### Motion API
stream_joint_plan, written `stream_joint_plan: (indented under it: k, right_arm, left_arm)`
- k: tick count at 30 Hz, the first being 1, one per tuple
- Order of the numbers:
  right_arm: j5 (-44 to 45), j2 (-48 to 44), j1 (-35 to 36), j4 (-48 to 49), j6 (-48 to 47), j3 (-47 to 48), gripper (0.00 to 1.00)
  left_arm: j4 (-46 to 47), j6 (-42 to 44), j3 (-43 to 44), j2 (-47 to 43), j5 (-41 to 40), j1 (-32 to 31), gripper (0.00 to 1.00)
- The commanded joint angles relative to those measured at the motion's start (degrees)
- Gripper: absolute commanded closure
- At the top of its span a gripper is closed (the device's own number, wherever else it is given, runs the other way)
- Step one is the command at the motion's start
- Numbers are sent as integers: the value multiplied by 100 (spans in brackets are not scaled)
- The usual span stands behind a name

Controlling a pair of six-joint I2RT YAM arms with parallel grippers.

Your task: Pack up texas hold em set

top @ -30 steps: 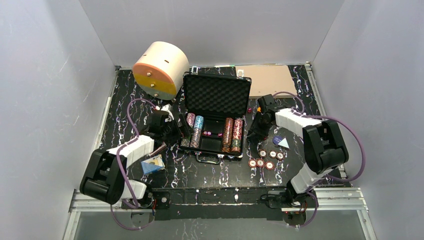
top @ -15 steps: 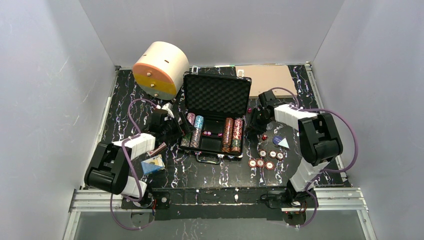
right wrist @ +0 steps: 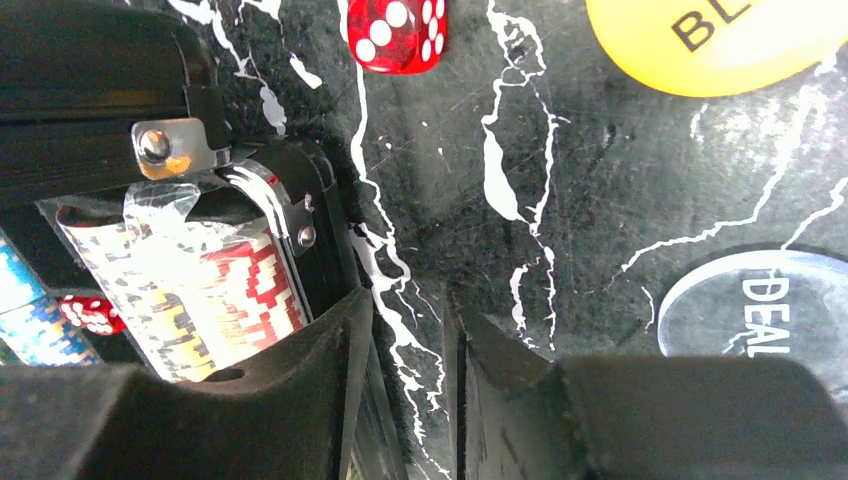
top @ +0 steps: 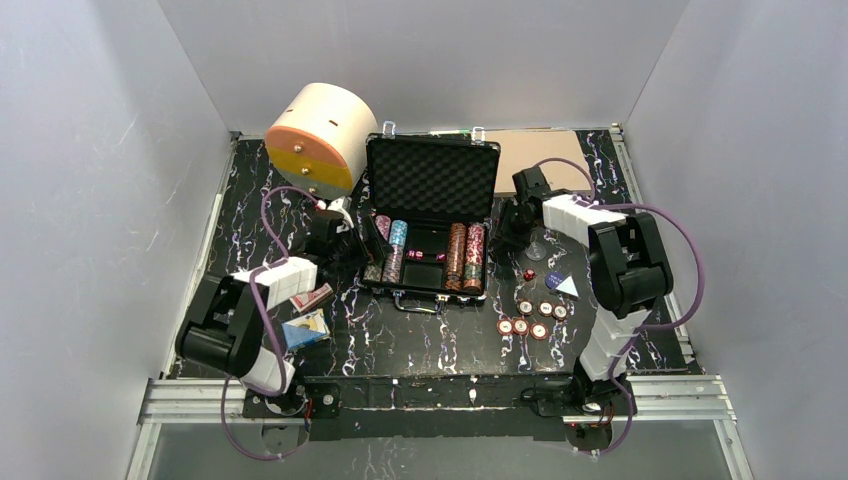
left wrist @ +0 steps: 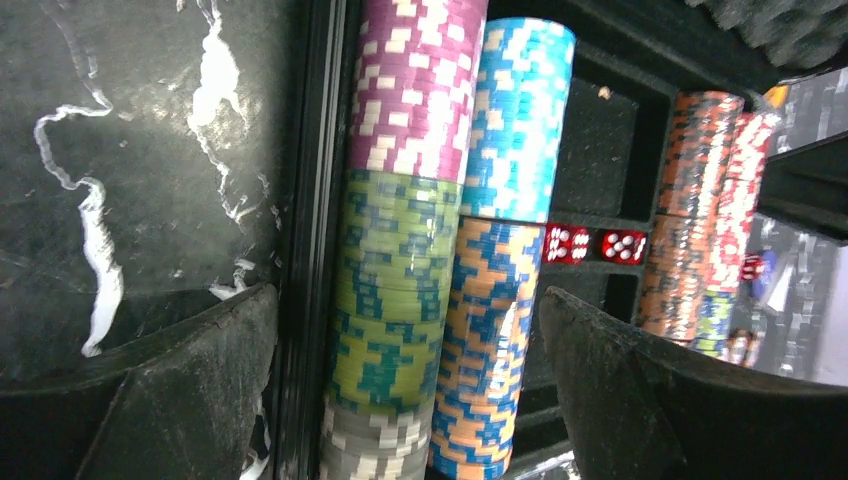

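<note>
The black briefcase [top: 432, 185] lies open on the desk. The left hand [left wrist: 407, 300] is at its left edge, fingers spread wide astride the case wall and two rows of striped chips [left wrist: 500, 130]. The right hand [right wrist: 410, 312] is at the case's right wall, fingers nearly together, though I cannot tell whether they pinch it; a red die [right wrist: 397, 35] lies just right of the case.
</note>
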Motion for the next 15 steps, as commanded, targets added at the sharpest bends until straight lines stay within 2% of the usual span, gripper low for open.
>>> stream_joint_plan:
  k: [1, 4, 6, 9, 11, 13, 15]
  right_arm:
    - [959, -600, 276, -292, 675, 376, 57]
    - [1793, -1079, 364, -1011, 901, 398, 52]
    - [1954, -1308, 582, -1207, 881, 466, 50]
    - [1694, -1481, 1035, -916, 740, 539, 49]
    - [1140, -1445, 1317, -272, 650, 523, 49]
    - [530, -1184, 1496, 87, 658, 625, 49]
    - [143, -841, 1703, 234, 640, 849, 43]
  left_arm:
    - [-1253, 427, 368, -1021, -916, -342, 2]
    - [-2366, 778, 664, -1409, -2537, -328, 2]
    - [-2798, 967, 907, -1503, -3088, -301, 2]
    - [-2842, 1255, 1118, -1700, -2751, -298, 2]
    - [-2677, 1311, 1128, -1847, -2389, -298, 2]
    - [-2537, 1305, 1128, -1972, -2251, -298, 2]
    - [-2458, 1302, 1132, -2063, -2278, -303, 2]
